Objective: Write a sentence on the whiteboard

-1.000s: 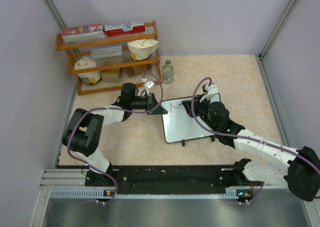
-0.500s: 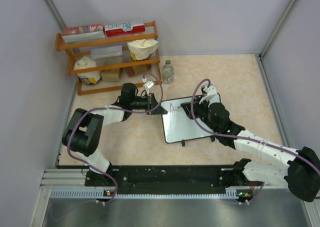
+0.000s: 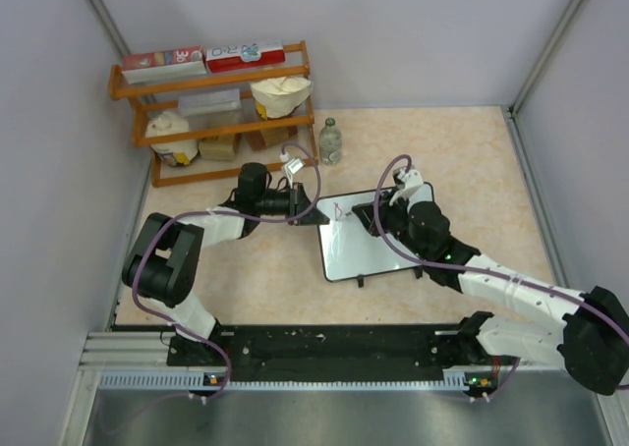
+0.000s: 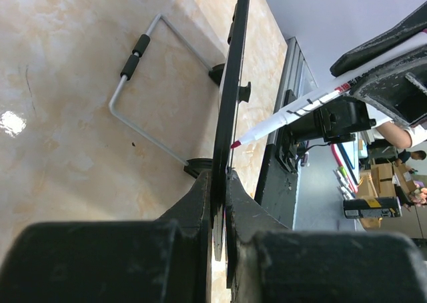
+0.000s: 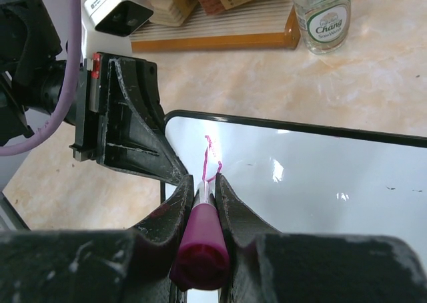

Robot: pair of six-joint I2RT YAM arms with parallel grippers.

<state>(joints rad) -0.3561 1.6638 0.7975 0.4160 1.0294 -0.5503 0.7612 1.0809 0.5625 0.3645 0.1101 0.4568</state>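
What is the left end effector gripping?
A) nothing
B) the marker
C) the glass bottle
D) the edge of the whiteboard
D: the left end effector is closed on the whiteboard edge; the marker sits in the right end effector.

Mid-bench the whiteboard (image 3: 371, 248) lies between my left gripper (image 3: 315, 210), on its left edge, and my right gripper (image 3: 367, 215), over its far-left corner with the marker (image 5: 200, 246), while the rack (image 3: 221, 114) fills the bench's far-left corner, the bottle (image 3: 330, 141) just right of it.
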